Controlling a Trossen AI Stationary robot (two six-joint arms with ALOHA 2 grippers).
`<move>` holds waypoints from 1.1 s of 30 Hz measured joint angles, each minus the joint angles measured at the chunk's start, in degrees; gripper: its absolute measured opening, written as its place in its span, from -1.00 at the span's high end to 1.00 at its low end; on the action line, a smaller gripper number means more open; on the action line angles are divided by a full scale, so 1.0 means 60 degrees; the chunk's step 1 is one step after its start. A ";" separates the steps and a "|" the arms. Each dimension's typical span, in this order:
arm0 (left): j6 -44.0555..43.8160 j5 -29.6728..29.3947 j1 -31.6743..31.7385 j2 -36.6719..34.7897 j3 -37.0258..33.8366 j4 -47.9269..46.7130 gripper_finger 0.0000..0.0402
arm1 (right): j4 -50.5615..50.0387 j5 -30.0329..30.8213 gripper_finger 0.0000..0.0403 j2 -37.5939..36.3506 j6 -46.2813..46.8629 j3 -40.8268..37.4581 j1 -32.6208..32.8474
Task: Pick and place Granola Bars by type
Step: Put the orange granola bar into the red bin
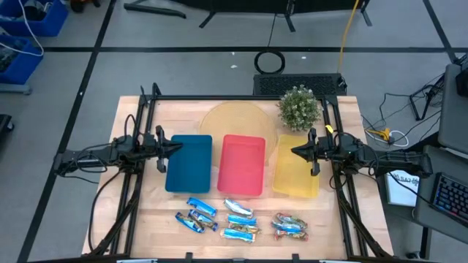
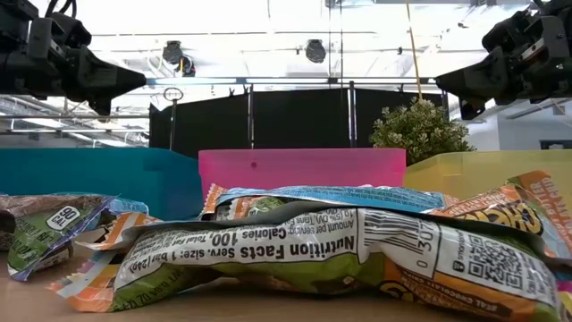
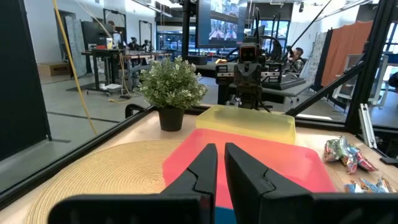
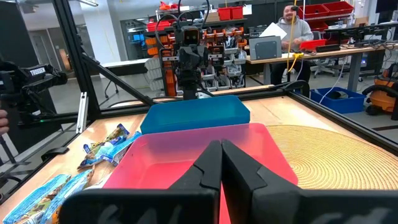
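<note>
At the far left of the high view, we see the left gripper [image 1: 172, 147] held above the table [image 1: 131, 212], its tip over the left edge of the blue tray [image 1: 189, 164]; its own wrist view shows its two fingers [image 3: 200, 167] nearly together, with only a thin slit between them and nothing clamped. Beside the blue tray lies the red tray [image 1: 241, 165], and just beside that the yellow tray [image 1: 296, 175], the three forming a row across the middle of the table. Behind the trays we find a round woven mat [image 1: 234, 120], and at its right a small potted plant [image 1: 299, 107] stands near the back edge of the yellow tray.

Along the front edge, well apart from both grippers, we see the Granola Bars [image 1: 240, 219] lying on the bare wood in three loose clusters: one in front of the blue tray, one in front of the red tray, and one in front of the yellow tray. No bar lies inside a tray.

At the right, the right gripper [image 1: 295, 152] hangs over the yellow tray's left portion; its wrist view shows its fingers [image 4: 211, 163] pressed together, empty.
</note>
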 joint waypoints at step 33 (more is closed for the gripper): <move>-0.0787 0.0984 -0.1573 0.2733 0.1845 -0.0420 0.72 | 0.0206 -0.0004 1.00 0.0000 0.0678 0.0001 0.0000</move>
